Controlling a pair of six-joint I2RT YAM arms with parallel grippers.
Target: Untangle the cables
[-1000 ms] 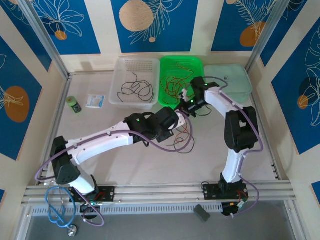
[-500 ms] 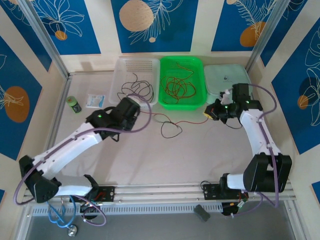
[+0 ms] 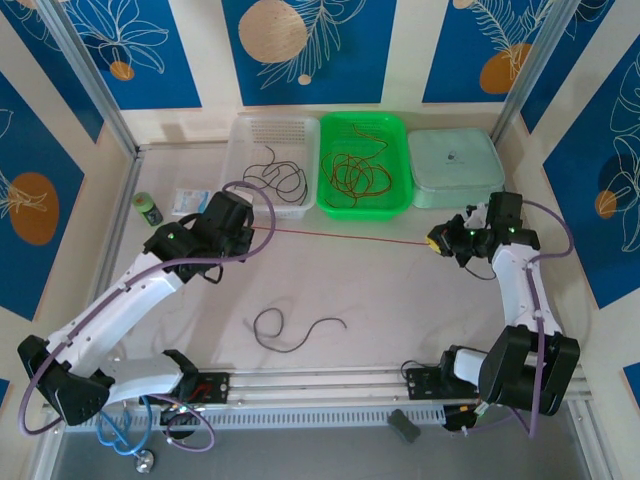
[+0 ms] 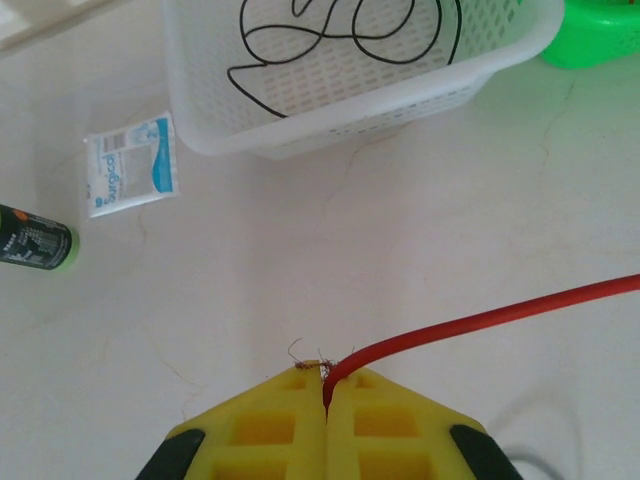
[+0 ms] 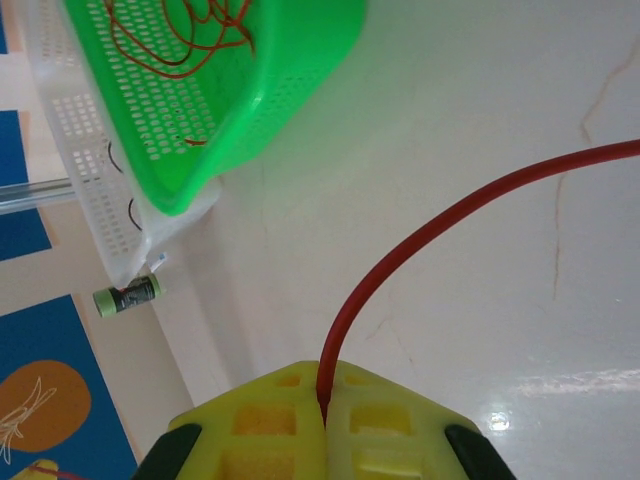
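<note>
A thin red cable is stretched straight across the table between my two grippers. My left gripper is shut on its left end; in the left wrist view the red cable leaves the closed yellow tips of the left gripper, with frayed copper strands showing. My right gripper is shut on the other end, the red cable rising from the right gripper. A loose black cable lies curled on the table in front.
A clear basket holds black cables. The green basket holds tangled red cables. A pale lidded box sits at the back right. A small green bottle and a white packet lie at the left.
Both arms have swung apart, pulling the red cable taut. The black cable has come free and dropped to the table near the front.
</note>
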